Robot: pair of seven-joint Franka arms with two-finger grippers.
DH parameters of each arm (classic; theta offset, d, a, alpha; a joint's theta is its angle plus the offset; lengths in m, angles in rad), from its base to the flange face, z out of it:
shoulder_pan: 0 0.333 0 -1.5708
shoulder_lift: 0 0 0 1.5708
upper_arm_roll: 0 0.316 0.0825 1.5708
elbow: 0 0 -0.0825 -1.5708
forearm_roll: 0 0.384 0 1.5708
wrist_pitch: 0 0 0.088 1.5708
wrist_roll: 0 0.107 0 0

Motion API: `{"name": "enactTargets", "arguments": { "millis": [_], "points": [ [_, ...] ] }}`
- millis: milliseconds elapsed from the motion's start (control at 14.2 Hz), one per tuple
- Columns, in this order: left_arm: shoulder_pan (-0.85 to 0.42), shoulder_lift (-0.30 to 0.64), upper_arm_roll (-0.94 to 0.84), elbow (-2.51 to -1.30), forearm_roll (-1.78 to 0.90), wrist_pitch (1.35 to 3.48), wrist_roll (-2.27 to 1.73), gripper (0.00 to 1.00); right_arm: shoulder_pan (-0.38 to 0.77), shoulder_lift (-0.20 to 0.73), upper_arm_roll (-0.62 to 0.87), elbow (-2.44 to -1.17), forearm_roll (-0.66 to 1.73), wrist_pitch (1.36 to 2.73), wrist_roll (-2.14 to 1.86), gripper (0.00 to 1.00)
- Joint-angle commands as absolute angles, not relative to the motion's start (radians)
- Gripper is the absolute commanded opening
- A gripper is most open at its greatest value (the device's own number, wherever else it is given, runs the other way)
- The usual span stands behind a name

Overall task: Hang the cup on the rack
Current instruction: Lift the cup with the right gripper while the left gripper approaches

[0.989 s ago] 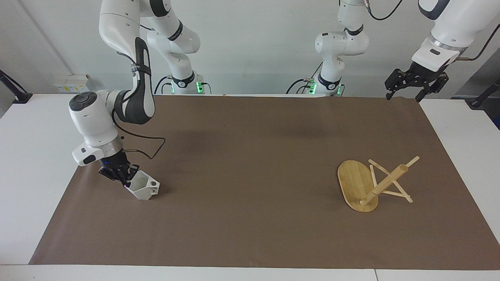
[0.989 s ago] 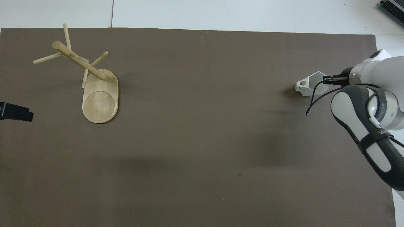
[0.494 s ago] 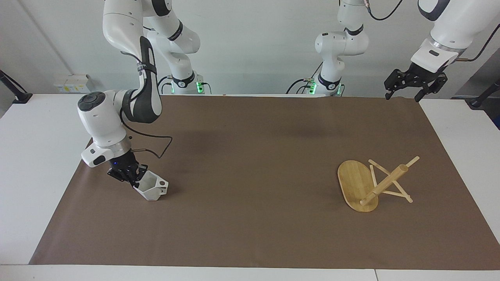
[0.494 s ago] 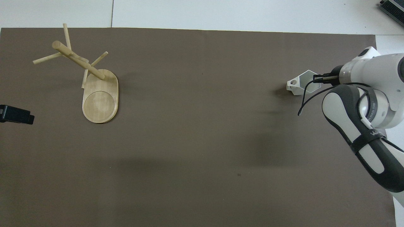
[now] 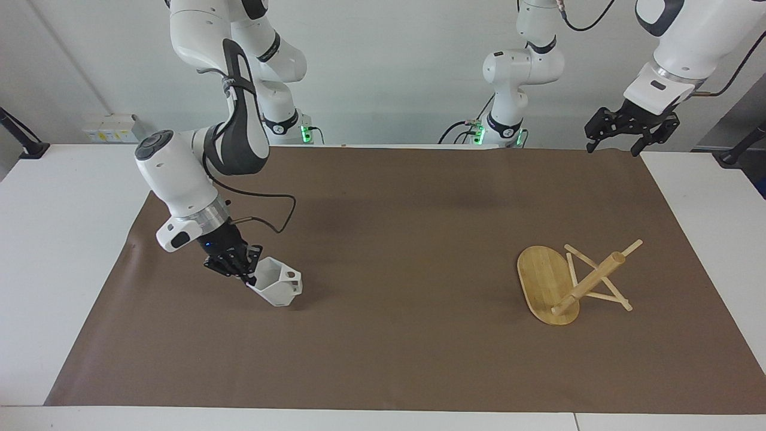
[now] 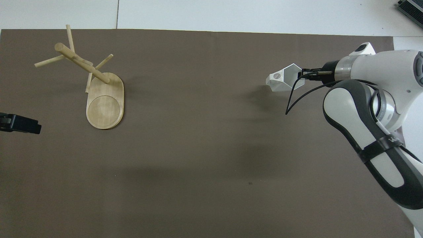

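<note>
My right fingers (image 5: 246, 274) are pinched on the rim of the cup (image 5: 276, 289), one finger inside the mouth and one outside, and I hold it tilted well clear of the brown mat (image 5: 383, 359) toward my right arm's end of the table (image 5: 54, 251). The cup's long axis slants: its open hexagonal mouth faces up and back toward my wrist, its tapered bottom points down and away from it, and the blocky handle with its round hole juts out on the side turned toward the rack, showing as a small circle in the overhead view (image 6: 277, 76). My fingers cover the part of the rim they grip. The rack (image 5: 568, 281) stands upright on the mat, well apart from the cup toward my left arm's end, its oval base (image 5: 541, 281) lying flat and its thick post (image 5: 589, 281) rising from the base with the thin pegs crossing it. My left fingers (image 5: 616, 143) wait raised over the mat's corner at that end, spread apart and holding nothing; in the overhead view only a dark tip (image 6: 19, 123) of them shows at the edge
</note>
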State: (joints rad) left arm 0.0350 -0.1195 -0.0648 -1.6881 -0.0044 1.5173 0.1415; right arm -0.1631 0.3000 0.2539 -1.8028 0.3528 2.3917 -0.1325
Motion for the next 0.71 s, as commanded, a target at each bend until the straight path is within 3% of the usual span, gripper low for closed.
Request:
{"name": "enactTargets", "arguments": {
  "millis": [0, 141, 353, 636],
  "points": [
    [0.074, -0.141, -0.078, -1.721, -0.040, 1.516, 0.097, 1.00, -0.179, 0.291, 0.311, -1.787, 0.451, 2.370, -0.137, 0.01],
    [0.075, -0.201, -0.080, -1.827, -0.038, 1.512, -0.004, 1.00, -0.179, 0.285, 0.360, -1.775, 0.481, 2.370, -0.094, 0.01],
    [0.103, -0.202, -0.080, -1.827, -0.084, 1.500, -0.070, 1.00, -0.179, 0.287, 0.445, -1.764, 0.526, 2.384, 0.050, 0.00],
    [0.117, -0.215, -0.074, -1.838, -0.231, 1.425, -0.476, 1.00, -0.179, 0.287, 0.526, -1.764, 0.656, 2.391, 0.106, 0.00]
  ]
}}
